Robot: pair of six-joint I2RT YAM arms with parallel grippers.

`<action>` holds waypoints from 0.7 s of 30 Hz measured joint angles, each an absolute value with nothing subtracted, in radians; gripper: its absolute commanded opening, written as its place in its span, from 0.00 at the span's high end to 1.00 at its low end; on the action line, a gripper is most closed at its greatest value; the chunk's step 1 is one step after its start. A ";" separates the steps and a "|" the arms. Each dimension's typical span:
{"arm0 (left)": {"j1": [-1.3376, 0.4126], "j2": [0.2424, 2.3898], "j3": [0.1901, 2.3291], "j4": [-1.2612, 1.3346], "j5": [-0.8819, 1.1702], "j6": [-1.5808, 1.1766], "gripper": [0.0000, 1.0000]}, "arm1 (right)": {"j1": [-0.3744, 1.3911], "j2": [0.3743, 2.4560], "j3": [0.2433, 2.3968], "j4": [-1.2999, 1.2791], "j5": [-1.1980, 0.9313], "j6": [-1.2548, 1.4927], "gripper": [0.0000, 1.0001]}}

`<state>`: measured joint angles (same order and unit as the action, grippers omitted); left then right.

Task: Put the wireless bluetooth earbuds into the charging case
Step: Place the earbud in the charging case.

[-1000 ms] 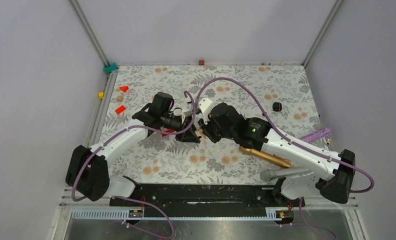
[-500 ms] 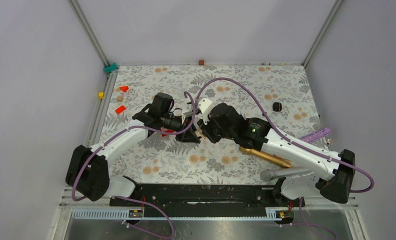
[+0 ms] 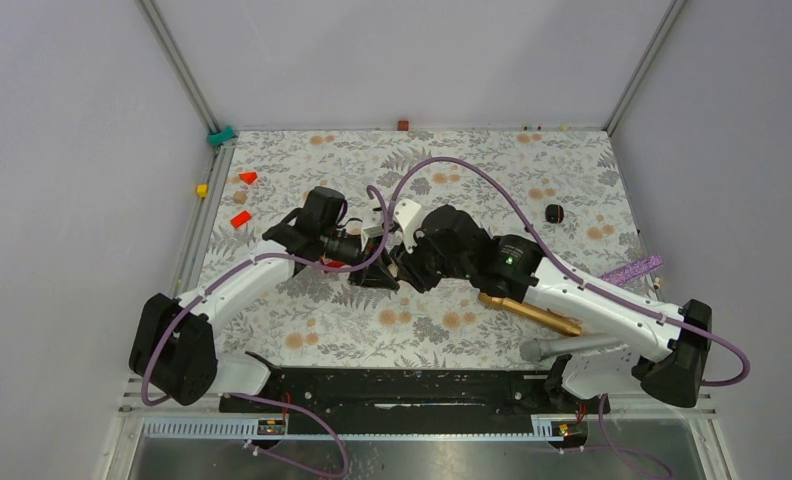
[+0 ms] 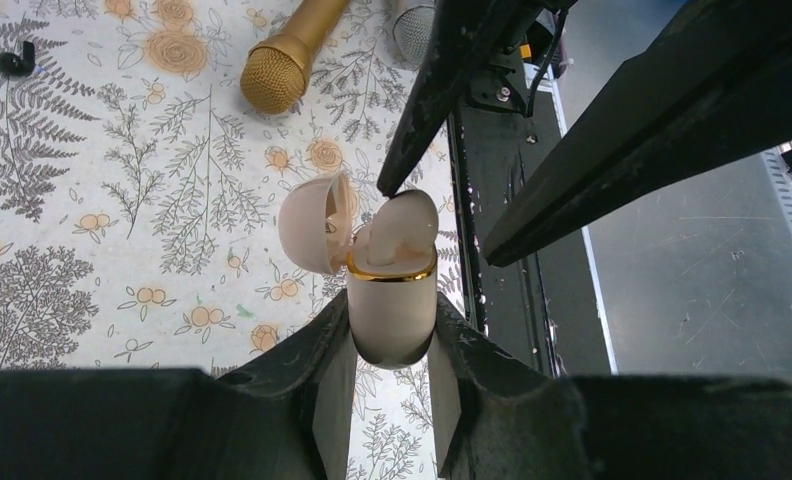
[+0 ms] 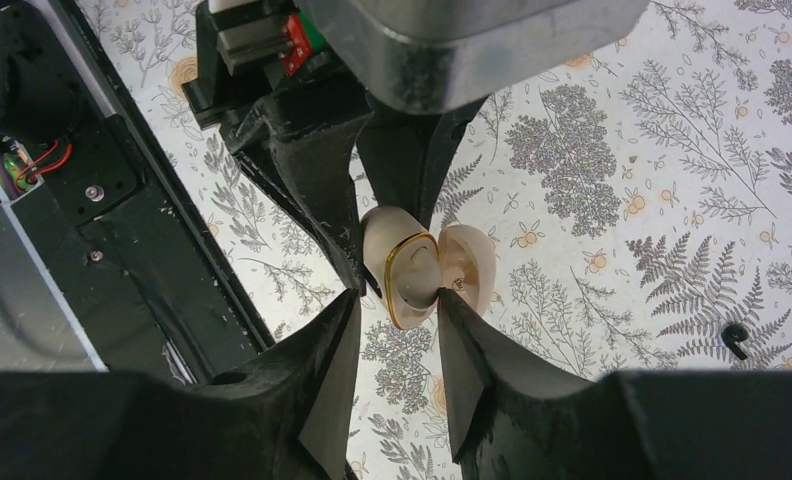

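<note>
Pinching the pale pink, gold-rimmed plastic charging case (image 4: 392, 295) at lower centre, the left gripper (image 4: 392, 320) gripped its body, lid flipped open. Just beyond, a whitish earbud (image 4: 404, 222) sat proud in its mouth, touched by one tip of the right gripper (image 5: 397, 300), whose jaws stood parted. A gentle push along the case's axis would probably seat it. A small black earbud (image 4: 12, 60) lay on the cloth, upper left.

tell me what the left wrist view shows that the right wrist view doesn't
Only left wrist: a gold microphone and a silver microphone on the cloth. Only right wrist: a red connector on the left arm's wrist. Both: the charging case, lid open, clamped by the left gripper, a pale earbud standing in the case mouth, and a black earbud on the cloth, maybe not the same one.
</note>
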<state>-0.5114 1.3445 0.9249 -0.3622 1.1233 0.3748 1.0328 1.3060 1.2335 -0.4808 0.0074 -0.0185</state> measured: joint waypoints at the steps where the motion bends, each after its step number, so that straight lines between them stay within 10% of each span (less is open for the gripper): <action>1: -0.510 1.341 0.925 -0.364 1.127 0.377 1.00 | 1.034 1.304 1.236 -0.482 0.001 -0.022 0.57; 21: -0.445 1.252 0.925 -0.364 1.220 0.381 1.00 | 1.049 1.238 1.411 -0.621 -0.100 -0.149 0.41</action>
